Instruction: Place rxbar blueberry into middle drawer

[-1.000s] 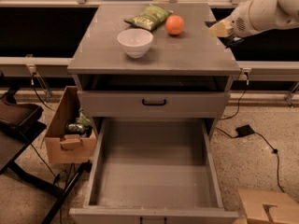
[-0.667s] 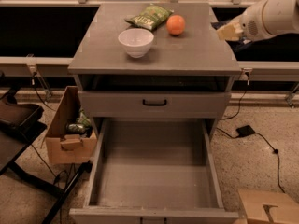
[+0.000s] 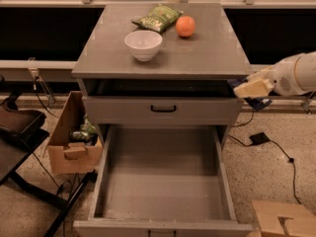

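The middle drawer [image 3: 163, 181] of the grey cabinet is pulled fully open at the bottom, and its floor is bare. My gripper [image 3: 251, 89] hangs off the cabinet's right side, level with the upper drawer front and above and to the right of the open drawer. It is shut on the rxbar blueberry [image 3: 258, 102], of which only dark blue parts show above-left of and below the cream fingers [image 3: 253, 87].
On the cabinet top [image 3: 207, 48] stand a white bowl [image 3: 143, 44], a green chip bag [image 3: 158, 18] and an orange [image 3: 185, 26]. The upper drawer front [image 3: 163, 108] has a black handle. A cardboard box [image 3: 71, 139] sits left, another [image 3: 284, 218] at the bottom right, with cables [image 3: 259, 138] on the floor.
My gripper has dropped from beside the cabinet top's right edge to the level of the upper drawer front.
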You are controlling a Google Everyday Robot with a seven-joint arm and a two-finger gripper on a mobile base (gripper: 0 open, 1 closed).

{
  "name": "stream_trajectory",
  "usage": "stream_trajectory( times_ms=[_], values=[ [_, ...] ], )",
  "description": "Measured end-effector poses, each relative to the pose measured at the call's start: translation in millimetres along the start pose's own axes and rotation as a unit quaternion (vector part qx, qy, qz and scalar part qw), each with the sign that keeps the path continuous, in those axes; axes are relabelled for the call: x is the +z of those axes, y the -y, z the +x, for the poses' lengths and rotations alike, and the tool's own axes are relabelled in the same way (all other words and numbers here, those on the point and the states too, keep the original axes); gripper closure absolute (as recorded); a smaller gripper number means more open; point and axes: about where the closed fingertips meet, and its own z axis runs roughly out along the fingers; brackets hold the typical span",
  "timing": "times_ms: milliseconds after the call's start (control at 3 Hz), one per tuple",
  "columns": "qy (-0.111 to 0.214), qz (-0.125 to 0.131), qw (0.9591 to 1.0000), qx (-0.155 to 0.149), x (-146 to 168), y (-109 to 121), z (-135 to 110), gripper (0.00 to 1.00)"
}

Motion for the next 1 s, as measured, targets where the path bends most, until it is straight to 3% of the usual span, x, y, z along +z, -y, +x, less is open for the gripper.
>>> stream_trajectory(
  times_ms=[333,667,1000],
  values=[
    [0.025,-0.049,0.9969,0.057,45.2,-14.6,67.6,1.0],
    [0.04,-0.057,0.9919,0.106,85.9,-9.7,106.8,1.0],
    [0.033,-0.085,0.9838,0.154,131.6,-19.3,148.1,1.0]
  ],
)
